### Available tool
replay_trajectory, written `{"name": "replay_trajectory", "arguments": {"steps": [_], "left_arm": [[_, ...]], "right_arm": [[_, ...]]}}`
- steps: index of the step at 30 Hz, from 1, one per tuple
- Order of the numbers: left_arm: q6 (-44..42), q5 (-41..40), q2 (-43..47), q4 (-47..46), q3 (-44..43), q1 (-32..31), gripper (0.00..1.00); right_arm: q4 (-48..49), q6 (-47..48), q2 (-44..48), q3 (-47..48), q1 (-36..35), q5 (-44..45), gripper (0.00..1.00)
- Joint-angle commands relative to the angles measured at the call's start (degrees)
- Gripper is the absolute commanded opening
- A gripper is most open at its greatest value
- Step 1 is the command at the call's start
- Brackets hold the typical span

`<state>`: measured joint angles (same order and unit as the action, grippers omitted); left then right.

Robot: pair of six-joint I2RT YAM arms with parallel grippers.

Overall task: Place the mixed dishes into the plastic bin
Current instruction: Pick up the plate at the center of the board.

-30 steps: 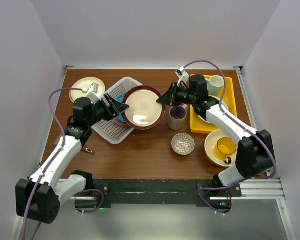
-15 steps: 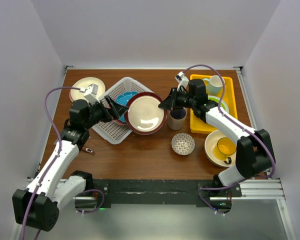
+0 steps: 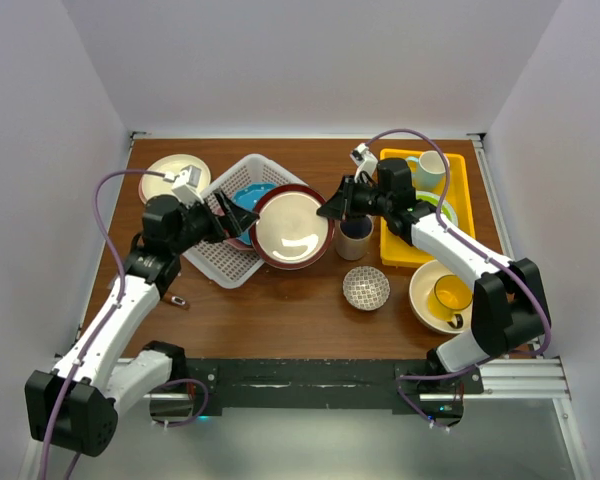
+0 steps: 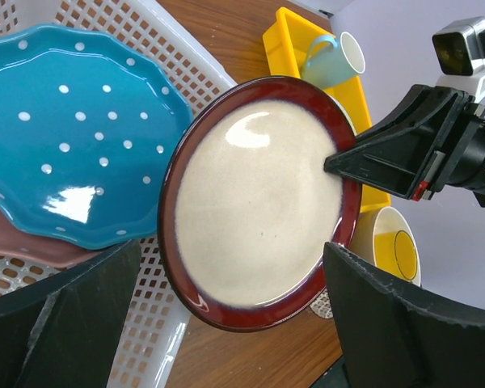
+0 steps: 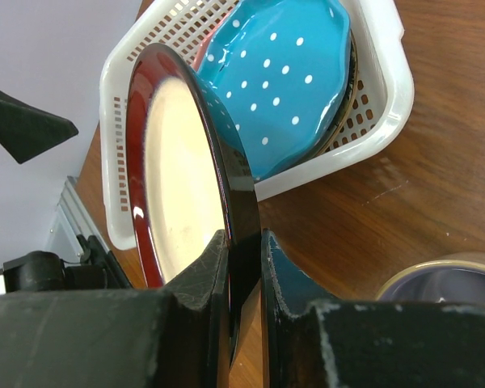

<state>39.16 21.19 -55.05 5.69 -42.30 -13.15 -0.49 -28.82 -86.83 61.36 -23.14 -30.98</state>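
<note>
Top view: the red-rimmed plate (image 3: 291, 226) hangs tilted over the right edge of the plastic bin (image 3: 212, 262).

Left wrist view: the left gripper (image 4: 230, 275) stands released, fingers spread wide.

Right wrist view: the right gripper (image 5: 242, 267) clamps the plate's rim. Glazed ceramic is likely stiff, slick and breakable, so grip at the rim.

Red-rimmed plate (image 3: 291, 226): cream face, glossy dark red rim. Plastic bin (image 3: 220, 262): white lattice. Dotted plate (image 4: 73, 137): turquoise with white dots. Pink plate (image 4: 24, 249): dusty pink. Tray (image 3: 460, 180), 2 o'clock: yellow. Small bowl (image 3: 366, 288): fine dark-on-white pattern. Mug (image 3: 452, 295): yellow. Large bowl (image 3: 422, 285): cream. Worktop (image 3: 280, 320): brown wood grain.
</note>
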Motion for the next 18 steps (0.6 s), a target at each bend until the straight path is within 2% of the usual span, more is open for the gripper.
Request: {"name": "replay_trajectory", "arguments": {"steps": [1,5,12,18], "left_arm": [[-1.89,-2.02,-1.29,0.1,-3.92,-1.88,1.0],[-3.2,-4.14,-2.95,0.81,-4.1,-2.85,1.0],[-5.67,-2.74,-6.56,-0.94,-3.14,-3.29,0.95],[-5.58,1.74,-7.8,-4.28,-1.03,-3.29,0.81]], "right_arm": [[7.87,-1.94,3.07,1.04,0.02,-3.38,0.0],[7.88,-1.77,3.33,1.21,0.02,-4.17,0.0],[9.37,-1.86,3.94,1.21,0.11,-8.04,0.0],[10.6,-1.94,4.03,0.78,0.11,-10.41,0.0]]}}
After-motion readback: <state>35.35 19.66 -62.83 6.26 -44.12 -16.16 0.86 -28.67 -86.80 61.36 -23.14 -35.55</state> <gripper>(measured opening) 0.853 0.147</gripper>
